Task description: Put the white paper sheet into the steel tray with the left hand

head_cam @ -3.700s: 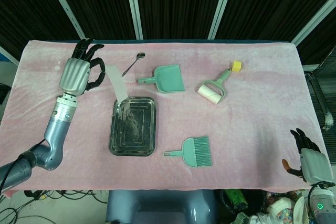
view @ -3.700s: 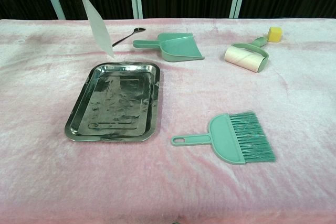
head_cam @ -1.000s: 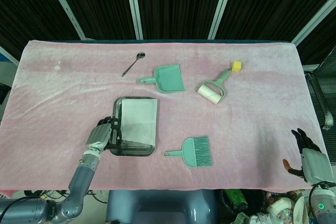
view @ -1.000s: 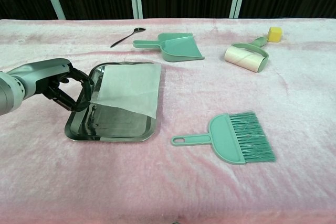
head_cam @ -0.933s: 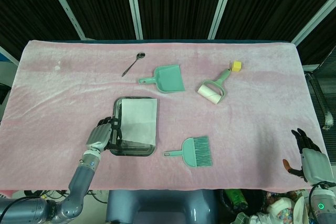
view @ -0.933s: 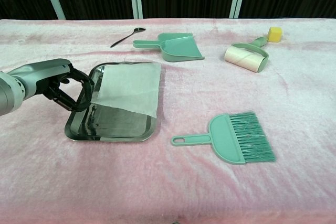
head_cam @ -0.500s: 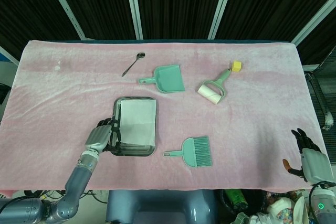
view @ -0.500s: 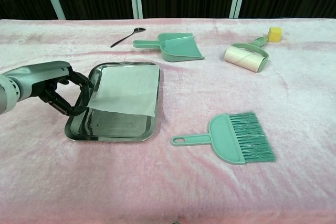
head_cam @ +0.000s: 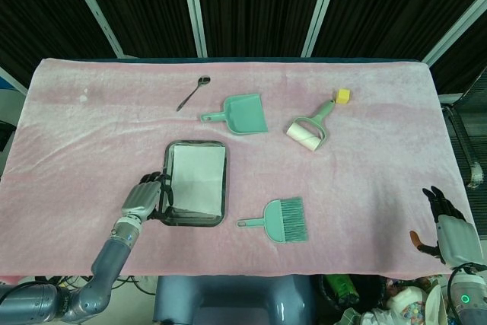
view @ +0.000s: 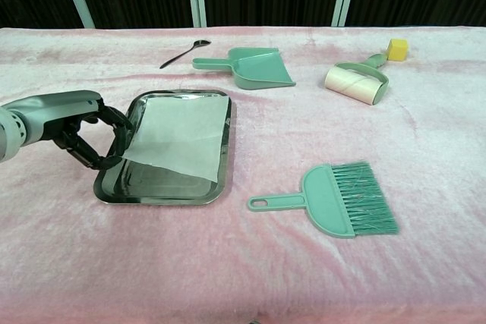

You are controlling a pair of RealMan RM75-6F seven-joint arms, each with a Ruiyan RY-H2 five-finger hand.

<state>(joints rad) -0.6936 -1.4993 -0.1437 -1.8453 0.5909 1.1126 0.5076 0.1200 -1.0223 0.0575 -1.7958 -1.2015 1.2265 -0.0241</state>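
Observation:
The white paper sheet [head_cam: 198, 180] [view: 179, 135] lies over most of the steel tray [head_cam: 194, 221] [view: 163, 196], which sits left of the table's middle. My left hand [head_cam: 143, 197] [view: 72, 127] is at the tray's left rim, and its dark fingers [view: 102, 155] pinch the sheet's near left corner, keeping it slightly raised. The sheet's right edge lies along the tray's right rim. My right hand [head_cam: 451, 232] hangs off the table's near right corner, fingers apart and holding nothing; only the head view shows it.
A spoon [view: 184, 51] and a green dustpan [view: 254, 66] lie behind the tray. A lint roller [view: 355, 81] and a yellow cube [view: 398, 48] are at the back right. A green brush [view: 342, 199] lies right of the tray's near end.
The sheet has sunk lower and moved right, so it now lies over most of the tray. My left hand has dropped a good way, still pinching the corner.

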